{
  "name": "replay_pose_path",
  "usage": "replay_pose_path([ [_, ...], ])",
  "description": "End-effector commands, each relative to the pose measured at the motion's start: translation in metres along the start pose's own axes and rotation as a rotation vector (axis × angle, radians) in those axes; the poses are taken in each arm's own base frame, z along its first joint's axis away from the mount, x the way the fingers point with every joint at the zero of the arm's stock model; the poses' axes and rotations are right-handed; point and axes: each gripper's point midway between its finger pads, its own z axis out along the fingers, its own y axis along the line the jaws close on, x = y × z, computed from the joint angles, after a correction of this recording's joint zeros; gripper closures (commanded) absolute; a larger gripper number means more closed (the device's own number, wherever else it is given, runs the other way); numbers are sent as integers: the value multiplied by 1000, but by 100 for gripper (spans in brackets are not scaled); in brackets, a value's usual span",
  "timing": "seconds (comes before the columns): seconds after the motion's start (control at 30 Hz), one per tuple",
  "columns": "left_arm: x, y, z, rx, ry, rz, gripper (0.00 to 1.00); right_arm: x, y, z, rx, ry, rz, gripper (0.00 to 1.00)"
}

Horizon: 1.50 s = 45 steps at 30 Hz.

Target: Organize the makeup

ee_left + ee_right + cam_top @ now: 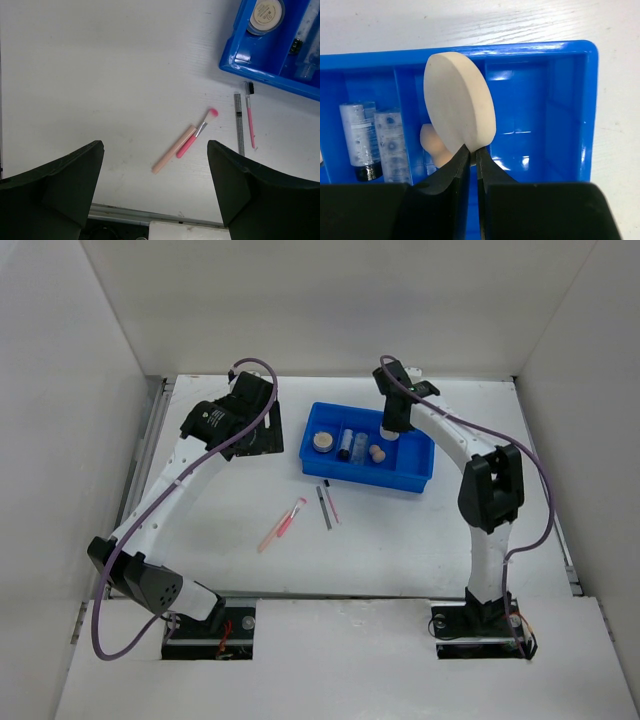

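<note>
My right gripper is shut on the edge of the cream disc puff and holds it upright above the blue tray. In the tray lie the peach sponge, two clear tubes, one dark-capped, and the round beige compact. On the table lie a pink brush, a beige stick, a dark stick and a thin pink stick. My left gripper is open and empty, high above the table, left of the tray.
White walls enclose the table on three sides. A metal rail runs along the left edge. The tray's right compartment holds nothing. The right arm arches over the table's right side.
</note>
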Motion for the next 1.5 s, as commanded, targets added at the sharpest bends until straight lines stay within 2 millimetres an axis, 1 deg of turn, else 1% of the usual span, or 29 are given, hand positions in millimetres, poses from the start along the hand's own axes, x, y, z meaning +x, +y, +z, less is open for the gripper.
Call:
replay_pose_path([
  [0.0, -10, 5, -13, 8, -42, -13, 18, -20, 8, -11, -55, -32, 17, 87],
  [0.13, -10, 5, -13, 8, -42, -13, 18, -12, 14, -9, -93, -9, 15, 87],
  [0.2, -8, 5, -11, 4, -35, -9, 18, -9, 19, -8, -120, 3, 16, 84],
  [0.23, -8, 5, -11, 4, -35, -9, 18, -6, 19, -5, -116, 10, 3, 81],
  [0.27, -8, 5, -11, 4, -35, -9, 18, -6, 22, -3, -125, 15, 3, 73],
  [0.33, -8, 5, -11, 4, -35, -9, 18, -2, 19, -3, -117, 30, -4, 64],
  [0.37, -8, 5, -11, 4, -35, -9, 18, -2, 19, -3, -117, 30, -4, 56],
  [0.43, -8, 6, -14, 8, -42, -22, 17, -5, 14, -7, -97, 19, -4, 52],
  [0.5, -8, 6, -14, 8, -42, -22, 17, -17, 9, -22, -99, -22, 12, 43],
  [0.57, -6, 6, -12, 4, -35, -18, 17, -25, 3, -33, -92, -52, 23, 43],
  [0.6, -6, 6, -12, 4, -35, -18, 17, -36, 0, -50, -111, -86, 40, 43],
  [0.63, -6, 6, -12, 4, -35, -18, 17, -37, -3, -56, -115, -94, 44, 43],
  [0.67, -2, 7, -10, -1, -25, -13, 17, -35, -1, -66, -130, -103, 38, 46],
  [0.7, -2, 7, -10, -1, -25, -13, 17, -30, -5, -82, -144, -111, 33, 55],
  [0.73, 1, 6, -5, -4, -18, -10, 17, -29, 3, -91, -186, -132, 35, 59],
  [0.77, 10, 14, 7, -58, -7, 15, 17, -23, 10, -101, -226, -139, 15, 61],
  [0.8, 14, 18, 14, -85, -4, 31, 17, 10, 28, -106, -287, -92, -43, 63],
  [0.83, 19, 26, 20, -119, 7, 34, 17, 19, 37, -124, -347, -100, -58, 64],
  [0.87, 24, 32, 22, -144, 24, 30, 17, 32, 51, -130, -396, -89, -64, 64],
  [0.9, 30, 35, 27, -165, 54, 28, 17, 64, 74, -143, -461, -38, -122, 64],
  [0.93, 33, 36, 27, -161, 69, 15, 17, 90, 81, -143, -476, 9, -154, 64],
  [1.0, 42, 38, 29, -155, 92, -9, 17, 123, 105, -151, -527, 53, -193, 61],
  [1.03, 39, 37, 27, -147, 76, -27, 17, 152, 118, -159, -561, 86, -256, 59],
  [1.07, 41, 37, 24, -135, 74, -41, 17, 166, 127, -156, -561, 107, -273, 58],
  [1.13, 40, 36, 21, -131, 61, -88, 17, 190, 143, -160, -594, 139, -312, 57],
  [1.17, 38, 39, 18, -132, 51, -111, 17, 202, 146, -152, -579, 161, -334, 55],
  [1.27, 34, 39, 15, -129, 26, -140, 17, 214, 154, -142, -573, 176, -343, 54],
  [1.3, 29, 39, 11, -121, 10, -149, 17, 221, 157, -132, -561, 185, -361, 52],
  [1.47, 19, 42, 5, -125, -23, -139, 17, 235, 165, -106, -523, 201, -413, 51],
])
